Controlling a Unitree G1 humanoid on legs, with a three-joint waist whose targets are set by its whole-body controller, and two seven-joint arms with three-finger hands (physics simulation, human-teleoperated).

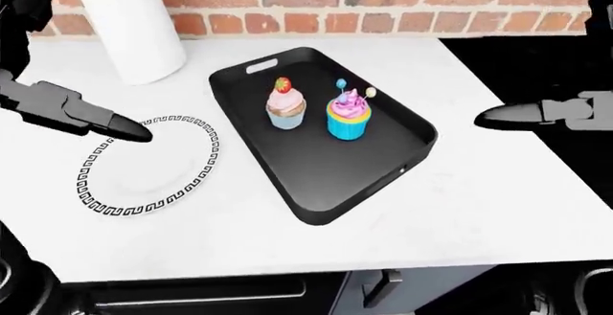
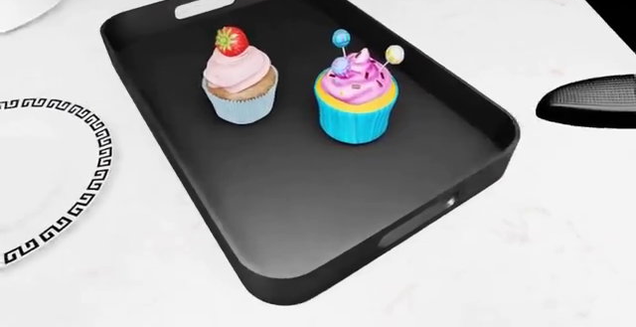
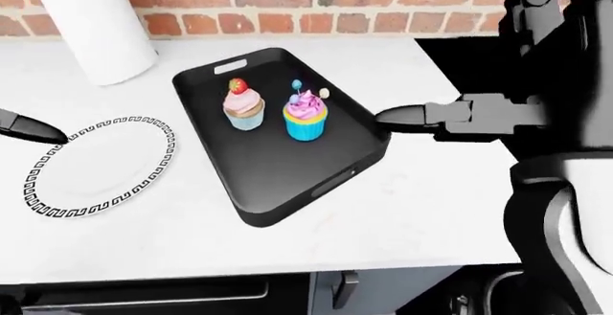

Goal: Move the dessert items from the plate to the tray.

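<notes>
A black tray (image 1: 383,168) lies on the white counter. In it stand a pink-frosted cupcake with a strawberry (image 1: 285,104) and a blue-cup cupcake with purple frosting and candy sticks (image 1: 348,116); the head view shows them side by side (image 2: 241,82) (image 2: 356,97). A white plate with a black key-pattern rim (image 1: 144,168) lies left of the tray and holds nothing. My left hand (image 1: 124,128) hovers over the plate's upper left rim, fingers extended, empty. My right hand (image 1: 498,116) hangs right of the tray, fingers extended, empty.
A white paper-towel roll (image 1: 134,24) stands at the top left against a brick wall (image 1: 383,2). The counter's right edge (image 1: 537,135) drops to a dark area. Dark cabinet fronts (image 1: 287,293) run along the bottom of the left-eye view.
</notes>
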